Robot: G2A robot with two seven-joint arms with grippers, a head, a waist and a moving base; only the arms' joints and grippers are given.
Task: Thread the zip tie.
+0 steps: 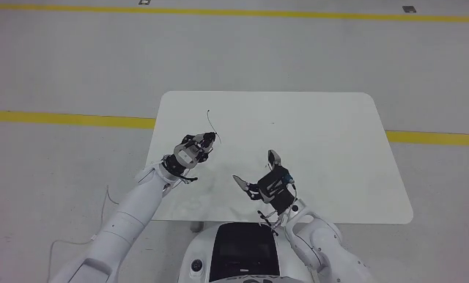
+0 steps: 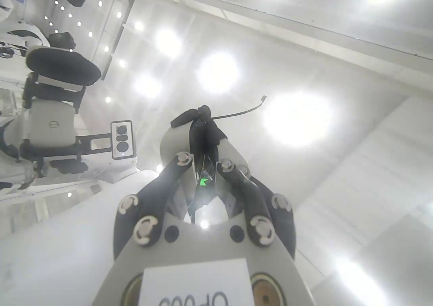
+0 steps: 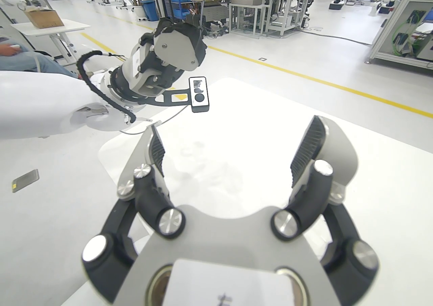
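black zip tie (image 1: 213, 126) pinched in the left gripper (image 1: 208, 142), fingers pressed together on one end. free end sticks out toward 12 o'clock, above the white table (image 1: 330, 129). right gripper (image 1: 255, 169) sits at 4 o'clock from the left, well apart, fingers spread wide.

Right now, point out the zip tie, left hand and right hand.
zip tie (image 2: 236, 114), left wrist view, mid strap.
left hand (image 2: 202, 116), left wrist view, between closed fingertips.
right hand (image 3: 235, 126), right wrist view, gap between fingertips.
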